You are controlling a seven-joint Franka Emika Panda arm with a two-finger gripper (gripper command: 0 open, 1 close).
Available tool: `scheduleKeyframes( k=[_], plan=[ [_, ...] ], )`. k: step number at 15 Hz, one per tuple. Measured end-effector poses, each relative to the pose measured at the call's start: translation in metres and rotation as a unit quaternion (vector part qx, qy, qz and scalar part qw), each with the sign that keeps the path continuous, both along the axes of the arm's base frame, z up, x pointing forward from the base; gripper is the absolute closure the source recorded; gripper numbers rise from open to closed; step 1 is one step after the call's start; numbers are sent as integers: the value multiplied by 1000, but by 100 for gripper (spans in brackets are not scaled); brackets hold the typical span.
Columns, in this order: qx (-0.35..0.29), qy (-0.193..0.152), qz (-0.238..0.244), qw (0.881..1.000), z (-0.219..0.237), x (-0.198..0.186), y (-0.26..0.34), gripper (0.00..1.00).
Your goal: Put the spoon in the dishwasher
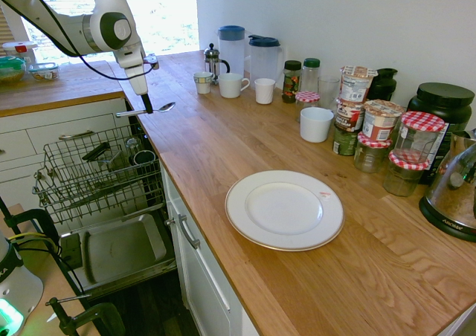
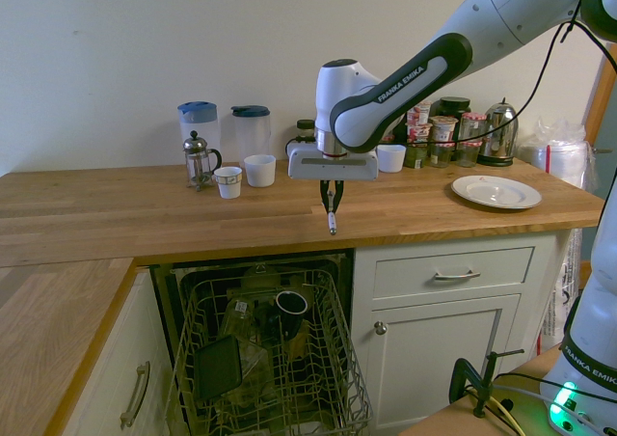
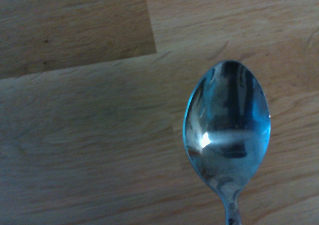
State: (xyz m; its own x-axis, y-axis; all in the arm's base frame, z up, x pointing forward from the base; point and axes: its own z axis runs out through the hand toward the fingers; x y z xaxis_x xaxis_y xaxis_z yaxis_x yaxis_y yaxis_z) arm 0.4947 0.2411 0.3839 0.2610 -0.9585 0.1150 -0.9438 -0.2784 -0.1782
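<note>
My gripper [image 1: 147, 106] is shut on the spoon [image 1: 158, 109], a slim silver one held level by its handle, a little above the wooden counter's edge. Its bowl points back over the counter and its handle end points out past the edge. From the other side the gripper [image 2: 331, 207] hangs just above the front edge, with the spoon [image 2: 332, 224] seen end-on below the fingers. The wrist view shows the spoon's bowl [image 3: 227, 130] over wood. Below the edge the dishwasher stands open, its wire rack [image 1: 74, 183] pulled out over the dropped door [image 1: 119, 250].
The rack [image 2: 318, 378] holds a dark mug [image 2: 290, 306] and other dishes. At the back of the counter stand a French press [image 1: 213, 62], two jugs, white cups [image 1: 231, 85] and jars. A white plate [image 1: 284, 209] lies further along; white drawers [image 1: 71, 131] flank the dishwasher.
</note>
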Motion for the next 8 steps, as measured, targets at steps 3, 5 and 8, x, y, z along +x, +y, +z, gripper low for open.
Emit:
scheduleKeyframes(
  k=[3, 5, 8],
  plan=[
    [6, -4, 3, 1000, -8, -27, 28, 100],
    [6, -7, 10, 1000, -16, -55, 48, 100],
    [1, -15, 29, 999, -26, -105, 84, 100]
  ],
)
